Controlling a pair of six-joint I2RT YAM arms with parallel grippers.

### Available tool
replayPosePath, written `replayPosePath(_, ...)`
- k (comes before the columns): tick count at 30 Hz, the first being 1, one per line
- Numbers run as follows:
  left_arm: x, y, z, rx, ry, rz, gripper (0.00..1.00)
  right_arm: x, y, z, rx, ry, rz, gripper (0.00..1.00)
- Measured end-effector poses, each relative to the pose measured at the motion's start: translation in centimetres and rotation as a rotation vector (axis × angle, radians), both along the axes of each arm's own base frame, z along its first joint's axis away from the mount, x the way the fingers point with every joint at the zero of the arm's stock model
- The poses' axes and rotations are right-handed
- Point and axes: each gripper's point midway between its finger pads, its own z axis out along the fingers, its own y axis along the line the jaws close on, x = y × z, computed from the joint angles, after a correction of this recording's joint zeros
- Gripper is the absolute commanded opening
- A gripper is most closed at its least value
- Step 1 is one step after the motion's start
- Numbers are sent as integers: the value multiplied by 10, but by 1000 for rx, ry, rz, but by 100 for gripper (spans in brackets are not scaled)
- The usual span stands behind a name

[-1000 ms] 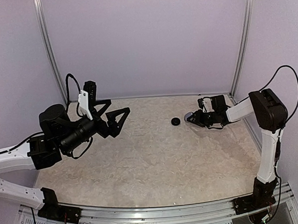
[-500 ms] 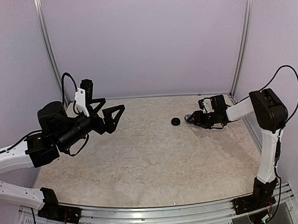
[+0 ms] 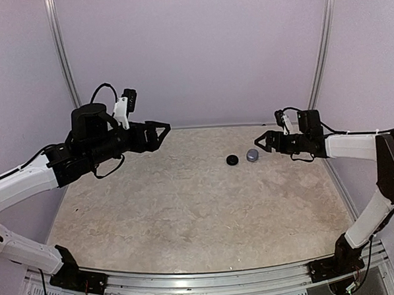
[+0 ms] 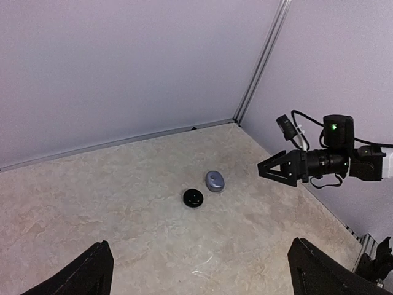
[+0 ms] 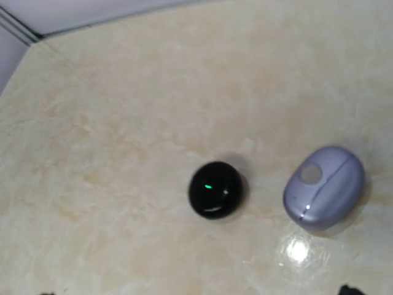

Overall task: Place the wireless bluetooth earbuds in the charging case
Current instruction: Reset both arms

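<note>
Just ahead of and below my right gripper point(image 3: 266, 142), the lilac-grey case point(image 5: 324, 195) and the black case point(image 5: 215, 189) are sitting side by side on the table point(image 3: 187, 220). They are near each other but not touching, both lids shut, the black one showing a green light. I am holding those fingers spread wide and empty, hovering above the pucks. My left gripper point(image 3: 158, 132) is hanging equally wide and empty, well apart across the table. I am seeing no earbuds lying loose, so I am judging them already inside, though I cannot confirm it. Next I am expecting only a withdrawal, lifting away without nudging either case. Behind my right fingers the corner rail point(image 3: 319, 55) and back wall point(image 3: 192, 55) are crowding close, while the near side is offering open room.
</note>
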Motion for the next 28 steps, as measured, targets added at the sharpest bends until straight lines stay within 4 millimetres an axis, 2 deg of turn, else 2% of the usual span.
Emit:
replayPosePath(6,32,22,-38,27,163,75,99,-26,-6,56,-34,-130,29,99)
replayPosePath(10,38,36,-65,29,252,127,99,-50,-8,75,-47,-191,49,100)
replayPosePath(14,31,44,-100,38,328,157,99,-73,-4,67,-54,-192,69,100)
replayPosePath(20,13,65,-156,68,422,223,99,-111,3,28,-54,-160,107,99)
replayPosePath(24,5,75,-176,70,443,254,99,-118,3,16,-41,-159,103,99)
replayPosePath(28,4,79,-184,63,450,275,99,-121,6,11,-35,-170,108,99)
